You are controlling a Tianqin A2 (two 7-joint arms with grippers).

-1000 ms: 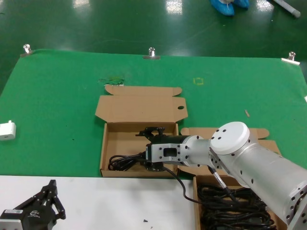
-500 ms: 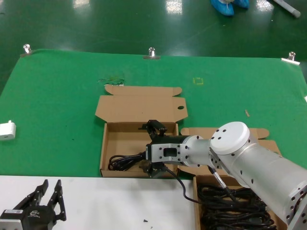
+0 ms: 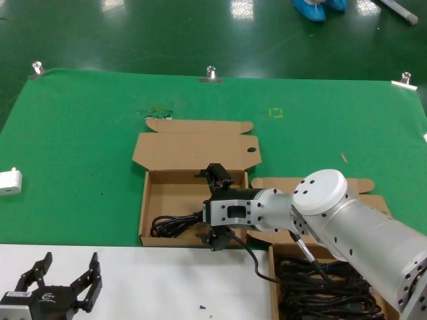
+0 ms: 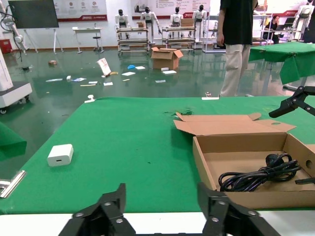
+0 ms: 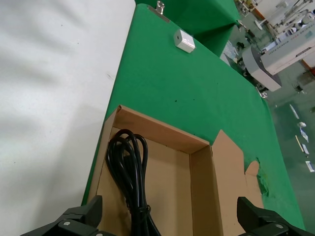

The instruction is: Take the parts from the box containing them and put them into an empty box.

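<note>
- A coiled power cord (image 3: pixel 175 225) lies in the box (image 3: pixel 152 200) on the green cloth.
- Right gripper (image 3: pixel 218 207) hovers above it, fingers apart, holding nothing.
- Left gripper (image 3: pixel 61 283) is at the near white edge, fingers spreading.

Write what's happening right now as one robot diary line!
right gripper: open over box | power cord: released inside | left gripper: opening

A white adapter (image 3: pixel 9 181) lies on the green cloth (image 3: pixel 87 147), which metal clips (image 3: pixel 211 74) hold down.
</note>
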